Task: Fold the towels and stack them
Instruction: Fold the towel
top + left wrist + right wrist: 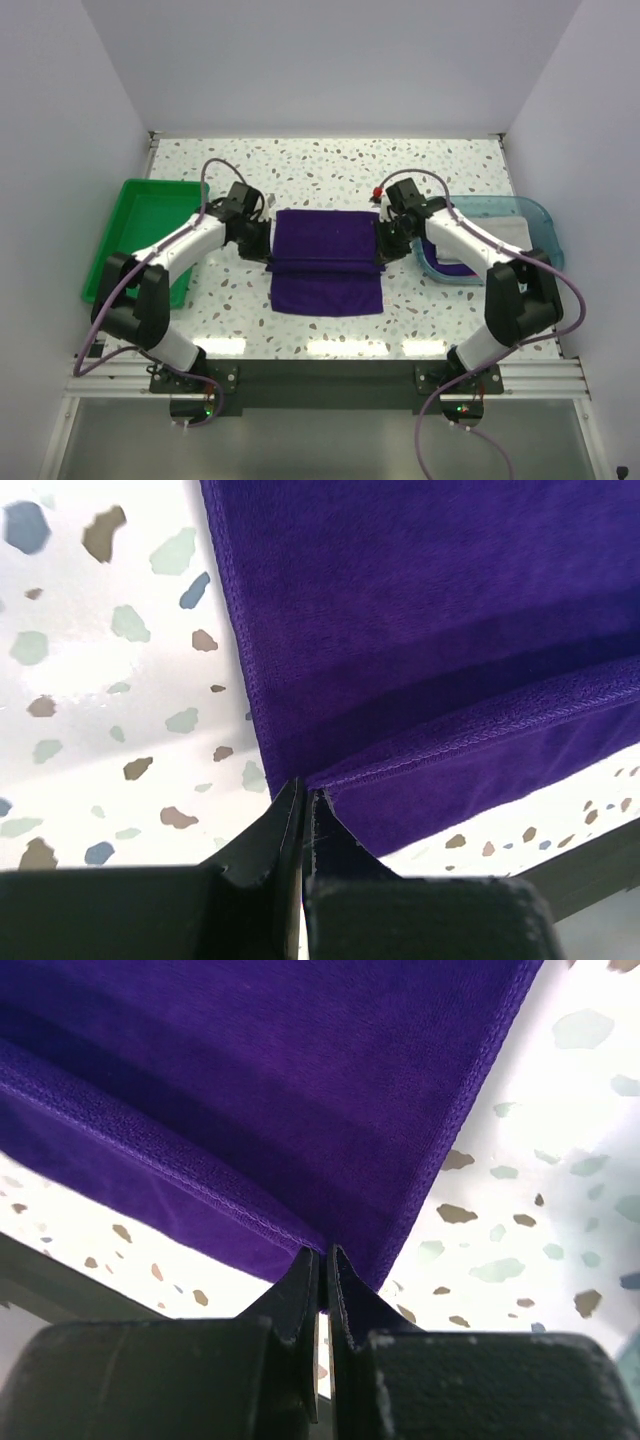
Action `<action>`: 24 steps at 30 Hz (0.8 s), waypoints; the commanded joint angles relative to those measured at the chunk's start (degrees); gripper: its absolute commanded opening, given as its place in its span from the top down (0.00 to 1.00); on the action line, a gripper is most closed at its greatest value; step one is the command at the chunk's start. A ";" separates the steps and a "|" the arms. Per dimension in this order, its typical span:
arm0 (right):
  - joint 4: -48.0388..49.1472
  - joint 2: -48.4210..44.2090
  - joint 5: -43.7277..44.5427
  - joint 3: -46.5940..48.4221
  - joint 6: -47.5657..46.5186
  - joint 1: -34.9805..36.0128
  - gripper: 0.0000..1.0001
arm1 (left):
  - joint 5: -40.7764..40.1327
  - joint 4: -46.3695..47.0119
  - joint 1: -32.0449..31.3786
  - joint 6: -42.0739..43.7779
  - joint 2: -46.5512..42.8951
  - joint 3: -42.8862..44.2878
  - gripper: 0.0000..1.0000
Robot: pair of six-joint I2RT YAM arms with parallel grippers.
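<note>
- Bin (150,215): green, far left, well apart from the work.
- Left gripper (303,795): jaws closed, pinching the towel's left hem at the fold. The hold is thin and likely slips if the arms travel unevenly.
- Towel (325,255): dark purple, mid-table, stretched between both grippers. The fold may skew if one side leads.
- Right gripper (322,1260): jaws closed on the right hem.
- Tray (535,215): teal, far right, holding a pale towel (505,235).

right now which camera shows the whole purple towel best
The top external view: the purple towel is seen whole, fold included. Wrist views show only close-ups of one side edge each, pinched by the left end effector and right end effector.
</note>
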 commanded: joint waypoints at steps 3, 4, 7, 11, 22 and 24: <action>-9.17 -7.84 7.54 2.37 0.01 -1.41 1.00 | -7.80 -9.01 1.53 0.23 -6.49 3.07 1.00; -9.43 -8.28 7.02 2.02 0.28 -1.40 1.00 | -7.53 -9.79 1.53 -0.11 -7.63 2.98 1.00; -9.79 -10.04 6.05 0.44 1.24 -1.14 1.00 | -5.60 -10.42 1.53 -0.21 -9.04 2.19 1.00; -8.29 -10.31 4.55 -2.72 2.73 -0.79 1.00 | -4.54 -9.02 1.35 -0.47 -8.70 -1.23 1.00; -1.00 -3.46 5.34 -8.62 3.97 0.00 1.00 | -3.04 -0.32 -0.84 -1.17 -1.84 -8.09 1.00; -0.29 -2.06 5.43 -8.88 3.97 0.09 1.00 | -3.04 -0.14 -1.45 -1.35 -1.58 -8.62 1.00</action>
